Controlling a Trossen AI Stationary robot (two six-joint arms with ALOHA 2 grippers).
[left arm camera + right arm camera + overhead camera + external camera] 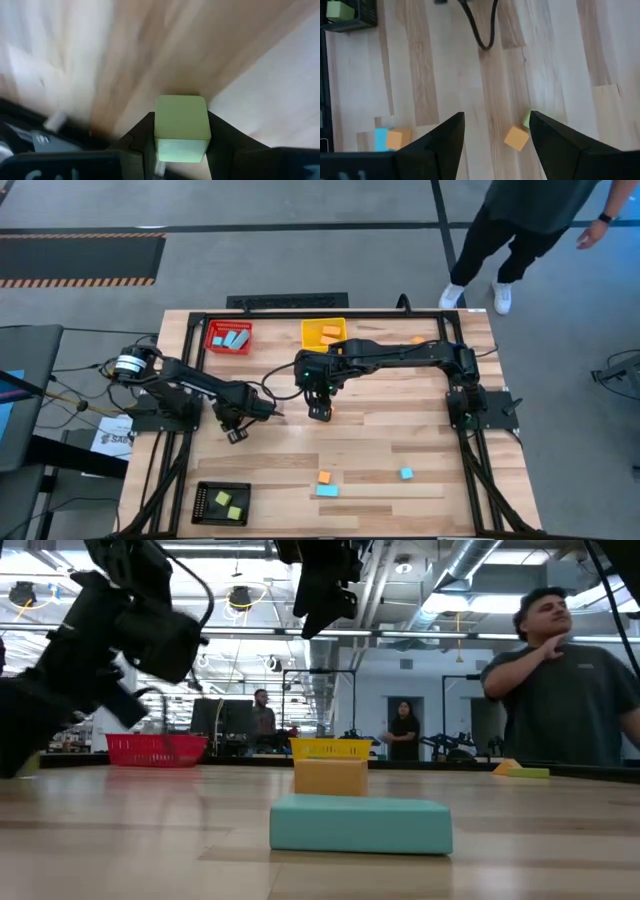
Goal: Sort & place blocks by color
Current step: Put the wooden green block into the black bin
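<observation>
My left gripper (237,432) is left of the table's middle and shut on a light green cube (181,129). My right gripper (320,412) hangs open above the table's middle. In its wrist view (497,125) an orange cube (516,138) lies on the wood between its fingers, with a light green block (526,120) just beside one finger. Near the table's near edge rest an orange cube (324,477), a light blue bar (327,491) and a light blue cube (406,473). My left gripper pinches the light green cube by two opposite side faces (159,131), one finger on each side. The cube's end face (181,150) looks toward the camera. The low view shows this gripper (120,650) down close to the table.
A red tray (212,348) with light blue blocks and a yellow tray (306,343) with orange blocks stand at the far edge. A black tray (202,506) with green blocks is at the near left corner. A person (520,230) stands beyond the far right corner.
</observation>
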